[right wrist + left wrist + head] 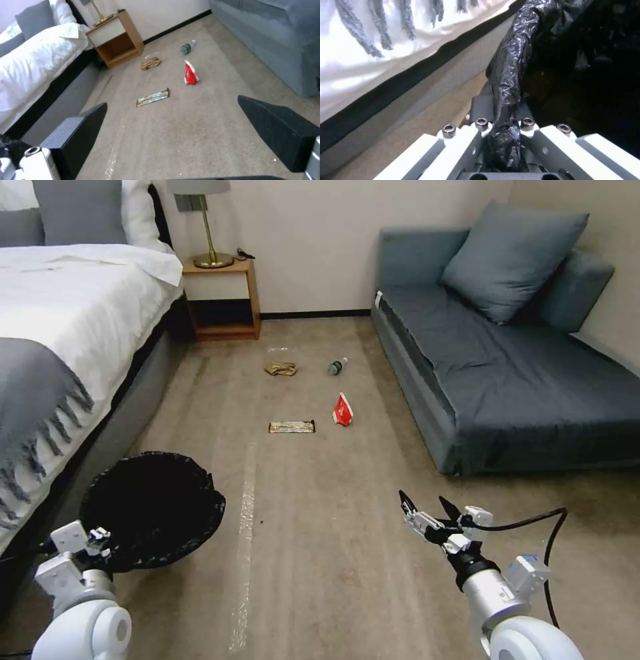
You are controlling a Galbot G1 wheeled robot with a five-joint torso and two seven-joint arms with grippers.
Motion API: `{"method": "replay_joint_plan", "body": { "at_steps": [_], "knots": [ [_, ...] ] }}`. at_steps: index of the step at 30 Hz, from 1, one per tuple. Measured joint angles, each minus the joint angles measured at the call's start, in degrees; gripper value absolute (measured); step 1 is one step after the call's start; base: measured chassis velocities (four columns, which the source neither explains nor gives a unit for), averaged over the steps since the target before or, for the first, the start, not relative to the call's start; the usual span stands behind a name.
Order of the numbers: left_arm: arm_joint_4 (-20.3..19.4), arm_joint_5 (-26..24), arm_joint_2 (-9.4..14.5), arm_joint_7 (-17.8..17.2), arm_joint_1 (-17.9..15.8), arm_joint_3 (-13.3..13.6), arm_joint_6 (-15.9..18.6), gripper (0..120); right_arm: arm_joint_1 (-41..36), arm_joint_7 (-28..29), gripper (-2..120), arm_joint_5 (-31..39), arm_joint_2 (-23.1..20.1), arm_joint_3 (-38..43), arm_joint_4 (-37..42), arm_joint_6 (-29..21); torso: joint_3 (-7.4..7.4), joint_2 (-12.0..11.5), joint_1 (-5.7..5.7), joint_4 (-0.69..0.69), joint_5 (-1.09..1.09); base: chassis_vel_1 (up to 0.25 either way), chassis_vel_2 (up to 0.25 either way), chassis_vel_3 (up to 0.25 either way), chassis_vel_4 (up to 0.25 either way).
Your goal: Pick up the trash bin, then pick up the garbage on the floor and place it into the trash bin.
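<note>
The left gripper (100, 537) is pinching the trash bin (150, 507) by its black-bagged rim, fingers (486, 110) closed on it beside the bed (67, 313). The right gripper (427, 510) is hanging over bare carpet, fingers (80, 130) spread wide, gripping nothing. The garbage (291, 427) is lying farther ahead on the floor.

The robot has round white arms, black pointed fingers (280, 130), shiny screws (482, 122) and a black cable (533, 523).
</note>
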Motion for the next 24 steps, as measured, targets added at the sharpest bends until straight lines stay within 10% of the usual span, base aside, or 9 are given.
{"method": "replay_joint_plan", "body": {
  "at_steps": [24],
  "knots": [
    [2.9, 0.7, -0.4, 0.3, -0.6, 0.0, -1.5, 3, -0.6, -0.5, 100, -2.2, 1.2, -0.2, -1.8, 1.6, 0.0, 0.0, 0.0, 0.0, 0.0, -0.067, 0.071, 0.072, -0.075]
  ]
}}
